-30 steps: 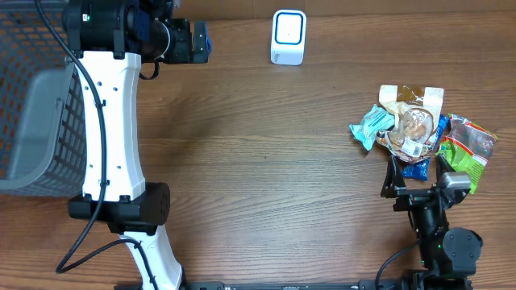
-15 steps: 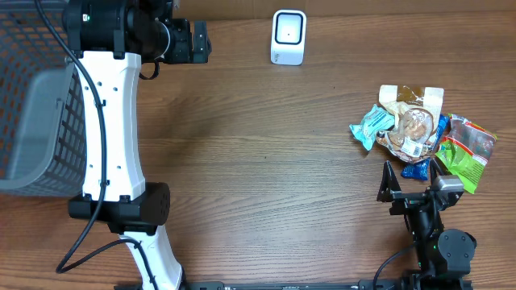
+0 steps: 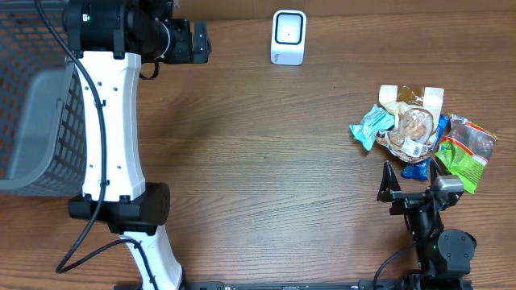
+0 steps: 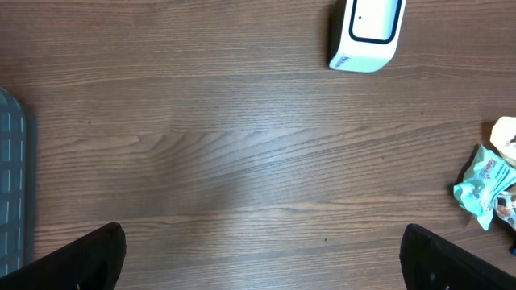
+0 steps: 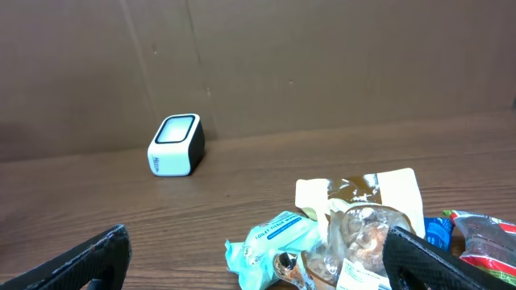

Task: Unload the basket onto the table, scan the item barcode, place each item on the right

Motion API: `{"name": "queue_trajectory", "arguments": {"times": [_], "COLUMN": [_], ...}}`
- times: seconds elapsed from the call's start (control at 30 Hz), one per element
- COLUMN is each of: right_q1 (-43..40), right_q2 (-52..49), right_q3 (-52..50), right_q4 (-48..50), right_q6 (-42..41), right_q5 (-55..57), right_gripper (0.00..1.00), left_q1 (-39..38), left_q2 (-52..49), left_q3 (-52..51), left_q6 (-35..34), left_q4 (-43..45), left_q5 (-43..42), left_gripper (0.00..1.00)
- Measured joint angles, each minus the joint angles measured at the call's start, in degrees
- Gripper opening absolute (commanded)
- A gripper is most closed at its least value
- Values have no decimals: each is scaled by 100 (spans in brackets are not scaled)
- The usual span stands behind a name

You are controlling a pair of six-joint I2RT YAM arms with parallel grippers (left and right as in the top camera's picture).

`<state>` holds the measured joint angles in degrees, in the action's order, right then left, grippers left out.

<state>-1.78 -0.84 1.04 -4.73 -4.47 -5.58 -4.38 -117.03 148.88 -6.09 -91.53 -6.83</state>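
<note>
No view shows the grey basket (image 3: 24, 97) whole. The heap of snack packets (image 3: 415, 133) at right, just ahead of the gaping, empty right gripper (image 3: 414, 179), looks light, crinkly and slippery: pinch a sealed edge. The left gripper (image 4: 266, 262), likewise spread, hangs left of the white scanner (image 3: 288, 36)

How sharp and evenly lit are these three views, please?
Overhead: sharp, evenly lit, no glare on the table. Left wrist: wood grain crisp, a soft shadow mid-frame, the left tool's fingers dark and blurred. Right wrist: scanner and packets clear, lighting dimmer.
</note>
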Motion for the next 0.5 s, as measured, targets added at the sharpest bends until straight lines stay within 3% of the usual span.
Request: {"name": "queue_trajectory", "arguments": {"times": [0.33,0.5], "right_q1": [0,0], "right_q2": [0,0], "right_q3": [0,0], "right_q4": [2,2], "right_q6": [0,2], "right_q5": [2,2], "right_gripper": [100,100], "left_q1": [-9,-59], "left_q2": [26,638], "left_q3": [0,-2], "left_q6": [151,197], "left_q4": [-31,-197], "left_q5": [470,688], "left_gripper": [100,100]}}
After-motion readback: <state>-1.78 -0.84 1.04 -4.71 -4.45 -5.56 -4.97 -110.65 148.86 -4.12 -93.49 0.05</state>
